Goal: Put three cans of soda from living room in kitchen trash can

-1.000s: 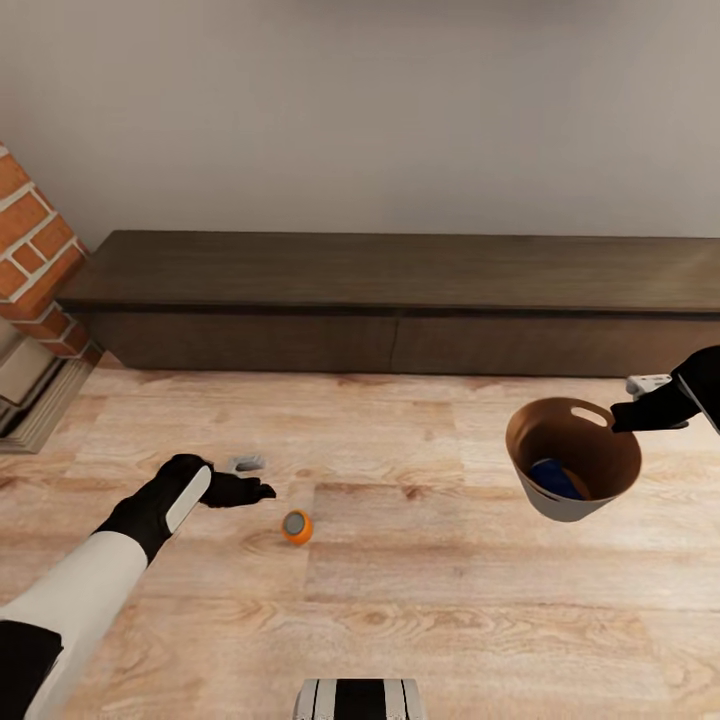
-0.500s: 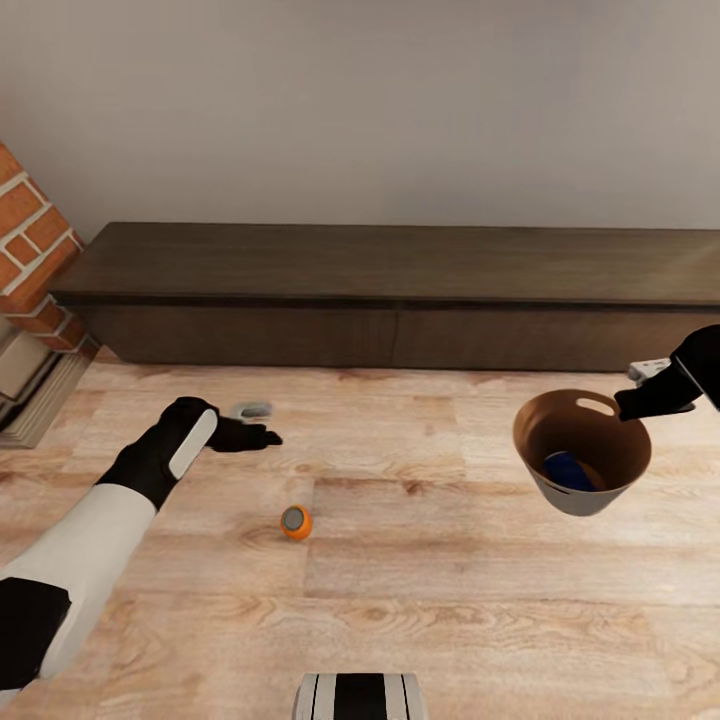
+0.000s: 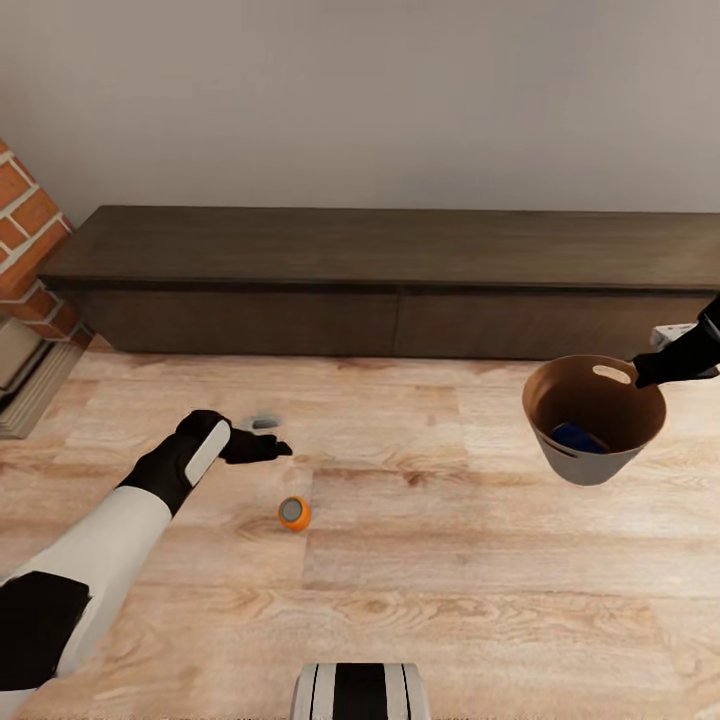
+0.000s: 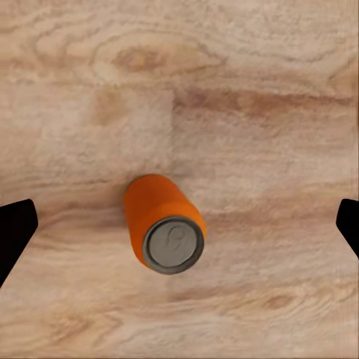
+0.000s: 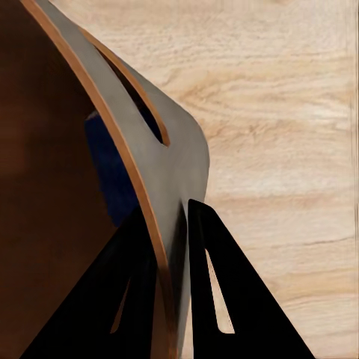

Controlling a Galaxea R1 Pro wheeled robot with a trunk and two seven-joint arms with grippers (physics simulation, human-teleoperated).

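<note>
Head view: high, looking down on floor (image 3: 450, 560). Wrist views: close, same floor.

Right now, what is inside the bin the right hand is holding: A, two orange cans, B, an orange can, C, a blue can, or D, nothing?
C: the head view shows a blue can lying in the brown inside of the bin, which the right hand grips at the rim.

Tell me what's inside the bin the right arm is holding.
Inside the trash can, a blue soda can lies at the bottom against the brown lining. The near wall hides part of the bottom, so anything else there can't be seen.
</note>
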